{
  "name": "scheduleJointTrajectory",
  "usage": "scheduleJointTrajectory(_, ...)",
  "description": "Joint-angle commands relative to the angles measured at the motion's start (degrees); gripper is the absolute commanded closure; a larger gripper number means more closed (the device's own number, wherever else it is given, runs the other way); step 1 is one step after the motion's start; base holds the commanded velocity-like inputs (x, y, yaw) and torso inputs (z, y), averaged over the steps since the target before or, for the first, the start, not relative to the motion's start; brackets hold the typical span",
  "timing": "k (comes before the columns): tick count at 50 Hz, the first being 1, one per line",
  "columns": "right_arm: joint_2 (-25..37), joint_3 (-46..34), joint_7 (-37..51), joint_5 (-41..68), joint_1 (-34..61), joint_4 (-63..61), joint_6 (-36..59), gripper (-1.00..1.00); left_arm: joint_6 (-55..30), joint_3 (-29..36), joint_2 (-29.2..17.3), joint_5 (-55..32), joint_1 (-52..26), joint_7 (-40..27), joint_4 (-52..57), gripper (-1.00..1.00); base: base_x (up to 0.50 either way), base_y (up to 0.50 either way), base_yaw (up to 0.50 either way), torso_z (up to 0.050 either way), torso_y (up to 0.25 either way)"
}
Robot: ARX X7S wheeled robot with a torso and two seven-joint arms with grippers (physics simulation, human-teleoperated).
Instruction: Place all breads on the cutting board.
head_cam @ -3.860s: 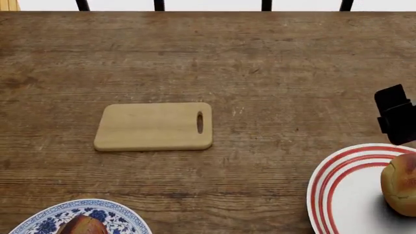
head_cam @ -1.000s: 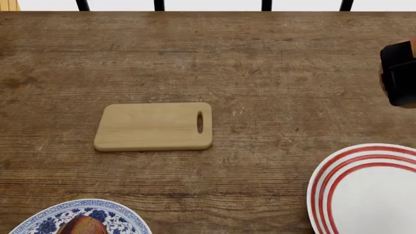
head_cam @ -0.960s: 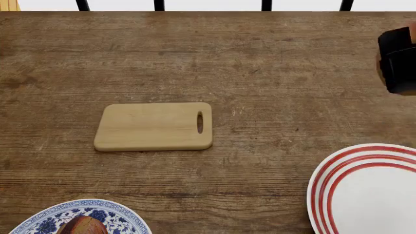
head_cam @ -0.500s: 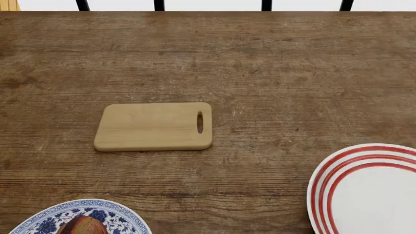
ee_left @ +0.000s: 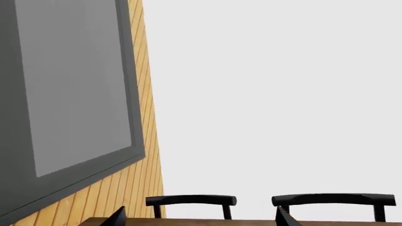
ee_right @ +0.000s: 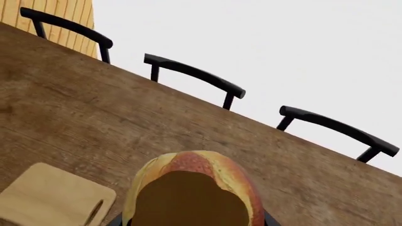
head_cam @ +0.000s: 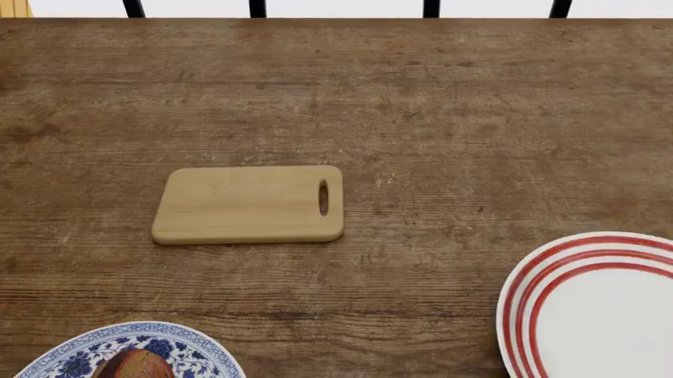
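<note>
Moved: since the earlier head views the golden-tan loaf point(ee_right: 191, 190) has left the red-striped plate point(head_cam: 547, 303), and the right gripper, last seen near the tabletop's right edge, has gone out of the head view altogether.
Right gripper: only the right wrist view bears on it; the loaf fills the foreground right at the camera, above the tabletop point(head_cam: 442, 102), with dark finger parts showing at either side of it, so I judge the fingers are pinched on the loaf.
Left gripper: two dark finger tips point(ee_left: 116, 217) stand well apart in the left wrist view, nothing between them, aimed toward the chairs point(ee_left: 191, 201) beyond the far edge.
Cutting board: the cutting board point(head_cam: 248, 204) lies left of the tabletop's centre, handle slot toward the right edge, nothing on it.
Second bread: the dark roll point(head_cam: 131, 365) sits on the blue-patterned plate point(head_cam: 195, 340) at the near edge, toward the left corner.
Progress: neither bread is on the board yet.
Risk, aim: the carrying gripper is outside the head view, so the descent may be judged poorly and the loaf may land on bare wood.
Risk, roll-off: the loaf is rounded and the board small; released high or near a board edge, it could roll off.
Risk, grip: how much of the loaf the fingers cover is hidden, so a slip in transit cannot be ruled out.
Risk, board: a low sideways approach could shove the light board.
</note>
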Motion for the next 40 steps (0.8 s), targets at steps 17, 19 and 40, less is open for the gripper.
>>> scheduleJointTrajectory(17,-4.2,10.71,-5.58,-8.57,2.14,0.32,0.16,1.0,-2.22,2.4,2.34,3.82,-7.49,9.52,-10.79,-1.0,0.0,0.0,0.0,0.0,-0.009)
scheduleJointTrajectory(19,-4.21,11.01,-5.58,-8.85,1.93,0.33,0.13,1.0,-1.77,2.29,2.29,4.3,-7.11,9.85,-10.74,-1.0,0.0,0.0,0.0,0.0,-0.087)
scheduleJointTrajectory(40,-3.91,12.54,-5.85,-10.66,-0.02,-0.9,0.36,1.0,-3.45,3.77,2.93,4.9,-10.13,10.09,-11.4,-1.0,0.0,0.0,0.0,0.0,-0.136)
